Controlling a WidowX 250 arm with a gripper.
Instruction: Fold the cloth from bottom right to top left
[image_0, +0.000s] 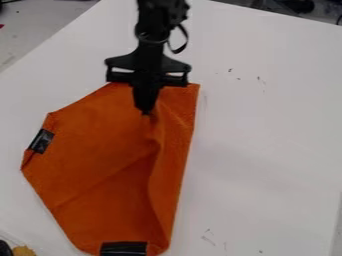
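Note:
The black gripper (145, 111) hangs over the upper part of the orange cloth (100, 155), its narrow fingertips together and shut on the fabric. From the fingertips a raised fold runs down toward the cloth's lower right. The right side of the cloth forms a long, nearly straight edge. A black patch (41, 141) marks the left edge, and another black patch (123, 248) lies at the bottom edge. The gripper's body hides part of the cloth's top edge.
The white tabletop (267, 150) extends around the cloth, with a few small dark marks at the right. In the bottom left corner is a yellowish object (24, 251) beside something black. Dark items lie beyond the table's top right edge.

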